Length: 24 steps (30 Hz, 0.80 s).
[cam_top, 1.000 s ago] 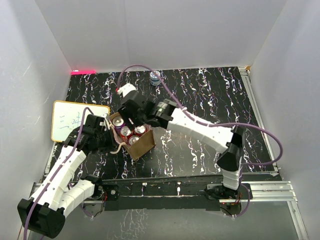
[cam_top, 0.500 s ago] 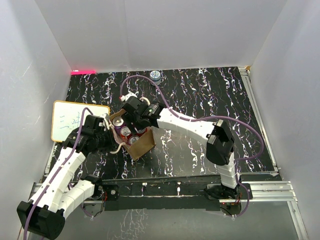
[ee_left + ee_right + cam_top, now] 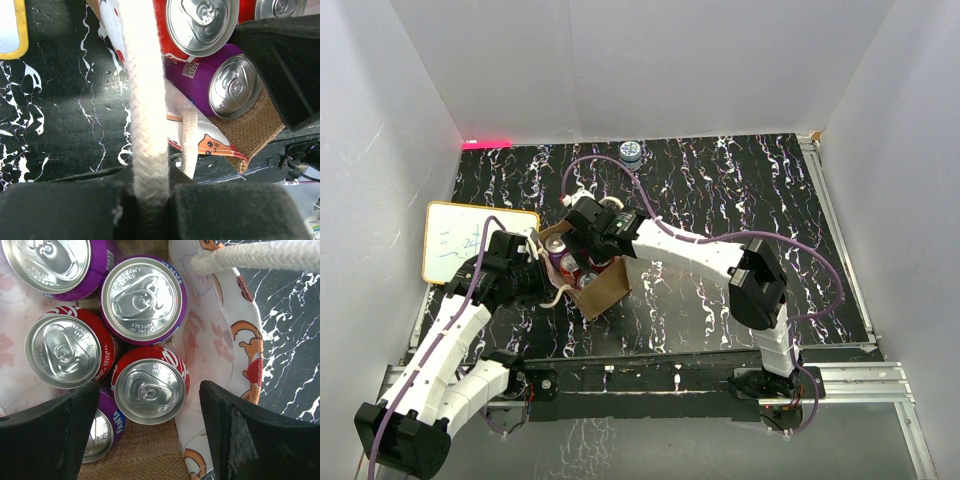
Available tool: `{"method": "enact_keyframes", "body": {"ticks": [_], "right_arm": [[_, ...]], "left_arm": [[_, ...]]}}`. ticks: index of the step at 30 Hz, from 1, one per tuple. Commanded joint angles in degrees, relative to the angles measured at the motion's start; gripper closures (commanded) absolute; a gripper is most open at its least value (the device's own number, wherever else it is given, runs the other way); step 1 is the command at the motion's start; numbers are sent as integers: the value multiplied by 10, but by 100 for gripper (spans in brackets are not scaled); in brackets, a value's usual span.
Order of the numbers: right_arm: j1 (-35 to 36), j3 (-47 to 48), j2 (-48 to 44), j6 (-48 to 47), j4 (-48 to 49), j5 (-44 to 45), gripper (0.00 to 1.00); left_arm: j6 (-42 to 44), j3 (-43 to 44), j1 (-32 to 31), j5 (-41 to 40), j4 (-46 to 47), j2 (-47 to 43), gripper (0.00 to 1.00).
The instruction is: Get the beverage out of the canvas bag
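The beverage now lined up is a red can. It stands upright in the bag among four others, packed against a purple can and a second red one. The bag sits on the worktop left of centre, just beside the board, and has not shifted over the last second.

What has changed is the right arm. A second ago its hand hung higher over the bag's far edge, with the forearm stretched out. Since then the elbow has folded in and the right hand has dropped into the bag's mouth, settling only slightly in the last half second. Its fingers are spread wide, one on each side of the beverage and not yet touching it.

The left hand is clamped on a rope handle, as before, holding that side of the bag up.

So the reach looks finished and the grasp is the step in hand. The fingers probably need to go a little lower and close on this can alone, which is tight given its neighbours. Nothing has left the bag yet.
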Motion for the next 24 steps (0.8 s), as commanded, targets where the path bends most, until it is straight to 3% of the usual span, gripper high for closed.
{"method": "enact_keyframes", "body": {"ticks": [1, 18, 24], "right_arm": [[-7, -13, 14, 4, 4, 23, 16], [-7, -40, 65, 4, 45, -20, 20], [-6, -18, 64, -1, 45, -24, 38]], "left_arm": [[3, -1, 3, 16, -18, -3, 100], [-7, 0, 6, 0, -22, -3, 100], [-7, 0, 11, 3, -21, 3, 100]]}}
